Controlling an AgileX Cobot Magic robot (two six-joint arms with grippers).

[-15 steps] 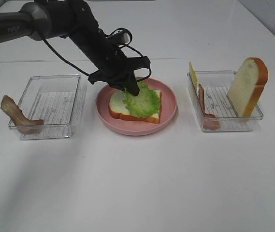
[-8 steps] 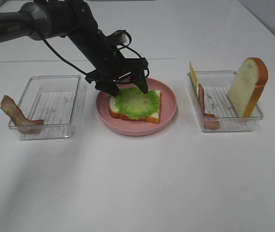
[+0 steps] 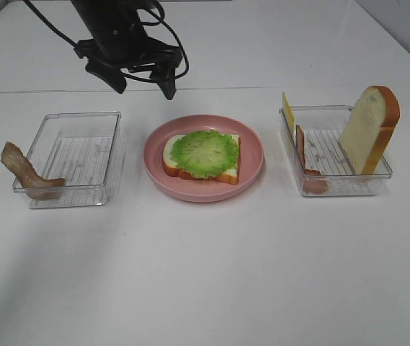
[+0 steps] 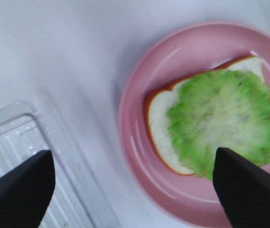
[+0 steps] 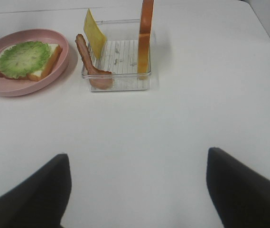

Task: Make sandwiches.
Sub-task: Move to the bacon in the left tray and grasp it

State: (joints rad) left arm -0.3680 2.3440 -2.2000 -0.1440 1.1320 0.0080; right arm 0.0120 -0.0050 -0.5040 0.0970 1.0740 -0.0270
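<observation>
A bread slice (image 3: 178, 163) lies on the pink plate (image 3: 253, 148) with a green lettuce leaf (image 3: 205, 151) flat on top. My left gripper (image 3: 142, 85) hangs open and empty above the table, behind the plate. Its wrist view looks down on the lettuce (image 4: 225, 118) and plate (image 4: 137, 142) between the dark fingers (image 4: 16, 190). My right gripper (image 5: 137, 156) is open over bare table, out of the exterior view. Ahead of it stands a tray (image 5: 120, 57) with cheese (image 5: 93, 33), a bacon strip (image 5: 87, 59) and an upright bread slice (image 5: 145, 33).
A clear tray (image 3: 75, 158) stands left of the plate, with a bacon strip (image 3: 24, 171) draped over its left edge. The right tray (image 3: 334, 155) holds the cheese (image 3: 287, 112), bacon (image 3: 304, 155) and upright bread (image 3: 370, 130).
My left gripper opened and let the lettuce go onto the bread. It then rose and drew back from the plate. The lettuce now lies flat.
</observation>
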